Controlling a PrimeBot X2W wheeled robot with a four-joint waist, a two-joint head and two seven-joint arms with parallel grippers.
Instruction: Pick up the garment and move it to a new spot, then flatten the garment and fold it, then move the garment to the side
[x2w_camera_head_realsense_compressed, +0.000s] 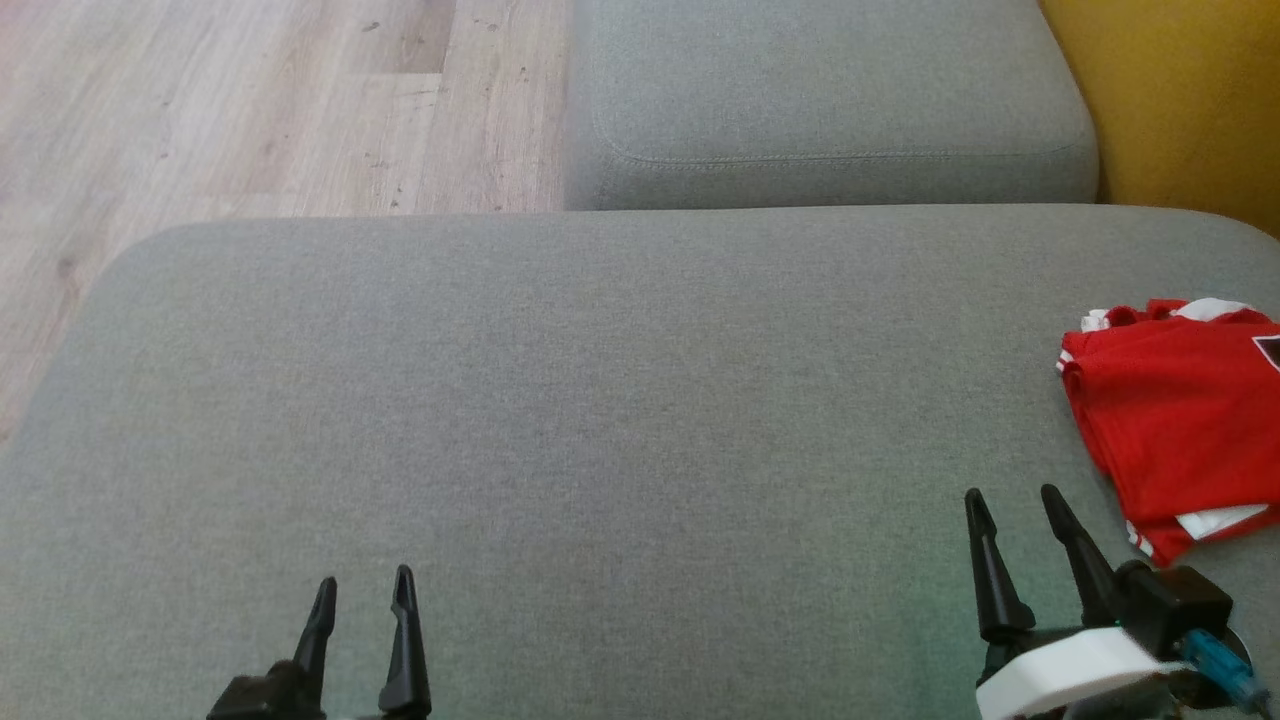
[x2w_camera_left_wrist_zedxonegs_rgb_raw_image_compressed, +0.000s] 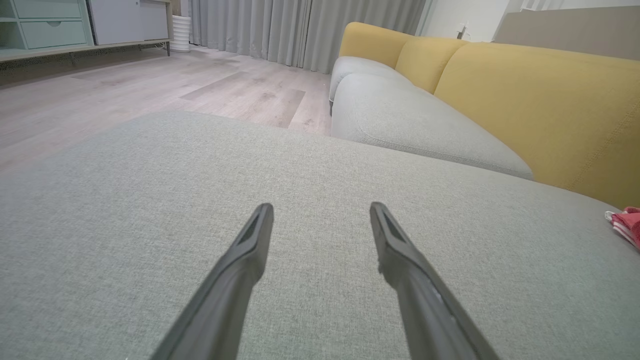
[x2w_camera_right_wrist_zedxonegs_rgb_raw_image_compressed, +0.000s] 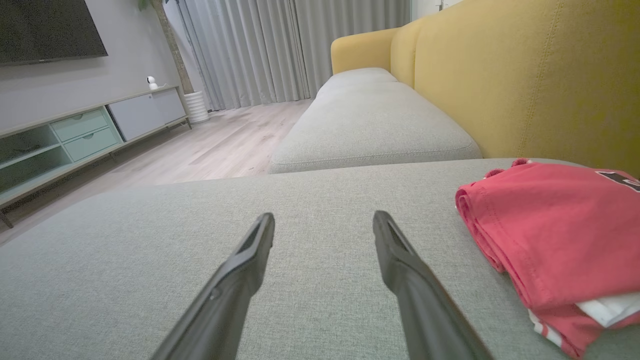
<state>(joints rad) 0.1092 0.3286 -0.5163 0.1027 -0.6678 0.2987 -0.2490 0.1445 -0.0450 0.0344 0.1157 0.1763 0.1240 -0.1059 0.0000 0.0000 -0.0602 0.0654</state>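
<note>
The garment (x2w_camera_head_realsense_compressed: 1180, 420) is a red shirt with white trim, folded into a compact stack at the right edge of the grey cushion (x2w_camera_head_realsense_compressed: 560, 420). It lies to the right of my right gripper's fingers in the right wrist view (x2w_camera_right_wrist_zedxonegs_rgb_raw_image_compressed: 560, 240), and a corner of it peeks in at the far right of the left wrist view (x2w_camera_left_wrist_zedxonegs_rgb_raw_image_compressed: 629, 224). My right gripper (x2w_camera_head_realsense_compressed: 1012, 498) stands open a short way left of and nearer than the garment, touching nothing. My left gripper (x2w_camera_head_realsense_compressed: 365, 588) is open over bare cushion at the lower left, also seen from its own wrist (x2w_camera_left_wrist_zedxonegs_rgb_raw_image_compressed: 321, 209).
A second grey seat cushion (x2w_camera_head_realsense_compressed: 830, 100) lies beyond, with the yellow sofa back (x2w_camera_head_realsense_compressed: 1190, 110) along the right. Wooden floor (x2w_camera_head_realsense_compressed: 250, 110) drops off past the cushion's far-left edge. A low media cabinet (x2w_camera_right_wrist_zedxonegs_rgb_raw_image_compressed: 75, 135) and grey curtains (x2w_camera_right_wrist_zedxonegs_rgb_raw_image_compressed: 250, 50) stand across the room.
</note>
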